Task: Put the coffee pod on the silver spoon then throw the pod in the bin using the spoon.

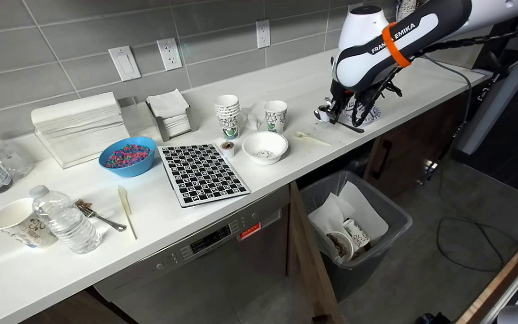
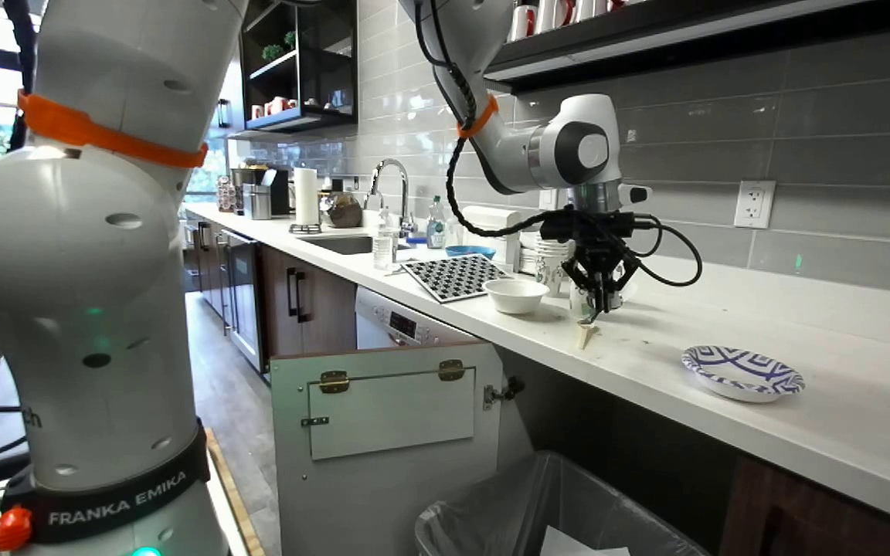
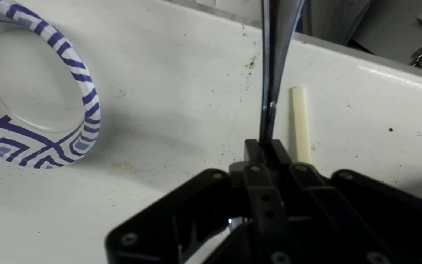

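Nearest the wrist camera: black two-finger gripper (image 3: 267, 147), its fingers drawn narrow, holding one slim grey-silver metal spoon (image 3: 275, 66) by the handle, which points toward the front edge of the white countertop (image 3: 181, 110). Spoon's bowl end: hidden by the gripper in the wrist view; in an exterior view a small white-and-silver shape (image 1: 323, 114) shows beside the fingers, too small for me to name.

Small white brown-topped coffee pod (image 1: 227, 149): upright on the countertop between a black-and-white checkered board (image 1: 203, 173) and a plain white bowl (image 1: 254, 143).

Dark grey rectangular bin (image 1: 362, 267), plastic-lined: in both exterior views; the patterned paper cup (image 1: 356, 233) inside, in an exterior view alone.

Purple-and-white patterned bowl (image 2: 746, 372): whole in an exterior view, cut by the frame in the wrist view.

Thin pale disposable utensil with a wider head: on the countertop, near the spoon.

White-and-black jointed arm (image 2: 511, 156), orange-banded: reaching over the countertop, wrist bent, gripper pointing down.
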Available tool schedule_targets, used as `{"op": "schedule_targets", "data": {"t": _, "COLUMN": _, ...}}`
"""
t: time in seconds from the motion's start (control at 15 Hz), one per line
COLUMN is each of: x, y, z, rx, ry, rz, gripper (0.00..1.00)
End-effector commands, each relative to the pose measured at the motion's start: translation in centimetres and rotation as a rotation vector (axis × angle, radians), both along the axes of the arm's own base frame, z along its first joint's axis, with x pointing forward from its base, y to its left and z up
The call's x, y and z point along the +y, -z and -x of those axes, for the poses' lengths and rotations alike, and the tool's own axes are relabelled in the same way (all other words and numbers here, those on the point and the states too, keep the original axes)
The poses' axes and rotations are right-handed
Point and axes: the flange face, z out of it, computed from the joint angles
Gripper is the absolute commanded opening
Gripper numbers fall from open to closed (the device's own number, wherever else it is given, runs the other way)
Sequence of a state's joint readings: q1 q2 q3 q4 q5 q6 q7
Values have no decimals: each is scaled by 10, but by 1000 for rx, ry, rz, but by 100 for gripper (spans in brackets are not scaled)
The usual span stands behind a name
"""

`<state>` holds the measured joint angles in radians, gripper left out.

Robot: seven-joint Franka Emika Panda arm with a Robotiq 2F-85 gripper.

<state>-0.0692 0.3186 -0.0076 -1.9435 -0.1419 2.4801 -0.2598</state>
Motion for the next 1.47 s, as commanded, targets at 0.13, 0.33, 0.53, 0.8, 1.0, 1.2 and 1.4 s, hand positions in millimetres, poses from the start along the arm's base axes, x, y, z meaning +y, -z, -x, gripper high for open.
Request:
{"op": "schedule_targets", "data": {"t": 0.13, "x": 6, "y": 0, "z": 0, "rx": 53, "ry": -71, "rz": 23, "gripper": 2}}
{"op": "schedule_targets", "data": {"t": 0.33, "x": 9, "y": 2, "z": 8, "rx": 116, "ry": -182, "rz": 39, "gripper": 2}}
{"op": "schedule_targets", "data": {"t": 0.53, "x": 10, "y": 2, "z": 14, "rx": 130, "ry": -281, "rz": 57, "gripper": 2}}
{"op": "schedule_targets", "data": {"t": 0.8, "x": 6, "y": 0, "z": 19, "rx": 130, "ry": -398, "rz": 97, "gripper": 2}}
{"op": "schedule_targets", "data": {"t": 1.0, "x": 3, "y": -2, "z": 24, "rx": 149, "ry": -489, "rz": 139, "gripper": 2}}
{"op": "schedule_targets", "data": {"t": 1.2, "x": 4, "y": -2, "z": 35, "rx": 193, "ry": -573, "rz": 177, "gripper": 2}}
{"op": "schedule_targets", "data": {"t": 1.4, "x": 6, "y": 1, "z": 46, "rx": 244, "ry": -633, "rz": 215, "gripper": 2}}
